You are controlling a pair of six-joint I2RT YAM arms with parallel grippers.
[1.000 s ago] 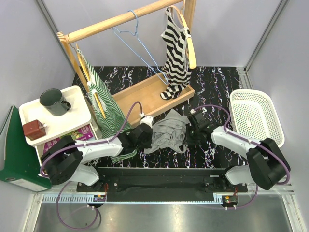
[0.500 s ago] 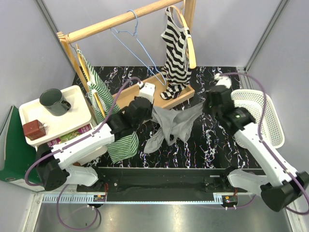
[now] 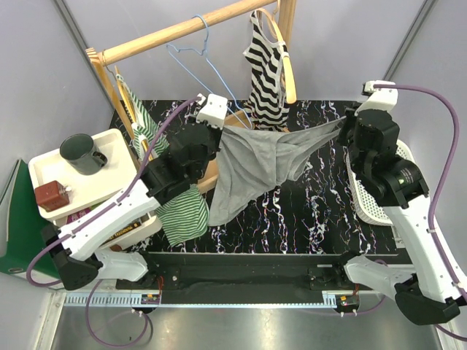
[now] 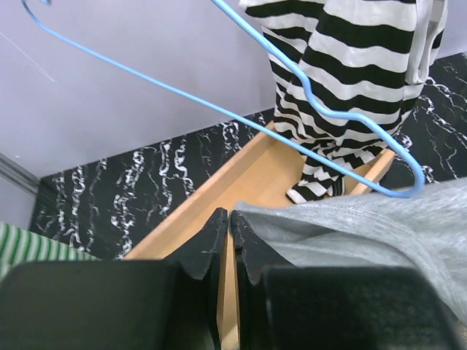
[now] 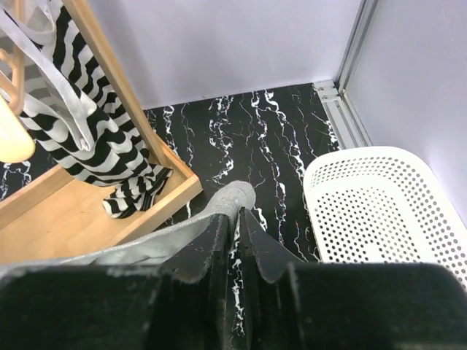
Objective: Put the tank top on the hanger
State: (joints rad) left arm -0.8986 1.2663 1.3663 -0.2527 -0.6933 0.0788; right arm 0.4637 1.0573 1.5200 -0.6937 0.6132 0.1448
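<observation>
Tank top [image 3: 252, 164] is held off the table [image 3: 321, 211], pinched at its ends by left gripper [image 4: 229, 219] and right gripper [image 5: 238, 215]. Light, limp knit, so sag is expected. It is best gripped at the strap seams. Hanger [image 4: 182, 91] is hung beyond, unthreaded.

black-and-white striped top [image 3: 266, 80] on wooden rack [image 3: 168, 33], white basket [image 5: 379, 219], dark mug [image 3: 82, 153]

Gripping the tank top [image 3: 255, 164] at both ends: left tool [image 3: 221, 132] at 11 o'clock, right tool [image 3: 345, 130] at 2 o'clock. Holding it stretched and aloft over the black marbled surface [image 3: 314, 215], one side sagging toward 7 o'clock. Hanging from the wooden rail [image 3: 168, 33] at 12 o'clock, the hanger [image 3: 222, 79], with a black-and-white striped top [image 3: 266, 80] just toward 1 o'clock.
</observation>
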